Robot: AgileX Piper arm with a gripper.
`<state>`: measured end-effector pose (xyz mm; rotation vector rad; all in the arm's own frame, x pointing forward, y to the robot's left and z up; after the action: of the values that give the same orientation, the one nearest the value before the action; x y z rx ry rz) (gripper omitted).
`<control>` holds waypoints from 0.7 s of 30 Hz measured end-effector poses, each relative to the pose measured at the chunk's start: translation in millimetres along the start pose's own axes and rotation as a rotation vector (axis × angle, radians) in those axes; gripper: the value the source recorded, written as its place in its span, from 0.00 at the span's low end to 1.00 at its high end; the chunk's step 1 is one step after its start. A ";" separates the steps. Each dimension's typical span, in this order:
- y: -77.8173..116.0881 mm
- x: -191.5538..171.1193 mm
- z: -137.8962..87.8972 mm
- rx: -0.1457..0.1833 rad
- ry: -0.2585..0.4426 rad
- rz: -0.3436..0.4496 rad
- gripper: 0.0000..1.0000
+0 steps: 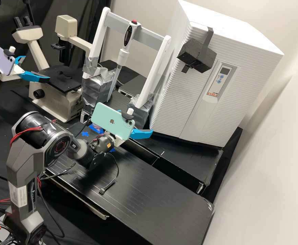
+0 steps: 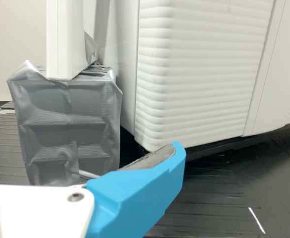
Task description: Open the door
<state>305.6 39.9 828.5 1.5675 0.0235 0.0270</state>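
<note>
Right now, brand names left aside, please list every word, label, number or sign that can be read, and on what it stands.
None that I can quote:
Panel of the white cabinet: print too small.
White sticker on the near arm: too small.
Orange label below the green phone: too small.
Round joint: ring lettering too small.

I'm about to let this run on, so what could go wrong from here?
The pincer is low, near the bottom corner of the white cabinet and well below the dark block strapped to it, so pushing on might nudge the cabinet instead of opening it. Rising, it could knock the tape-wrapped block close by and jolt the white frame above. The loose cable trailing onto the bench may snag.
</note>
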 end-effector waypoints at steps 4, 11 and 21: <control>0.0 0.0 0.0 0.000 0.000 0.000 1.00; 7.0 -4.0 1.7 0.007 0.005 0.010 1.00; 71.0 -16.5 -10.4 0.110 0.075 0.208 1.00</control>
<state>288.6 50.0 899.4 1.6725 -0.0808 0.2517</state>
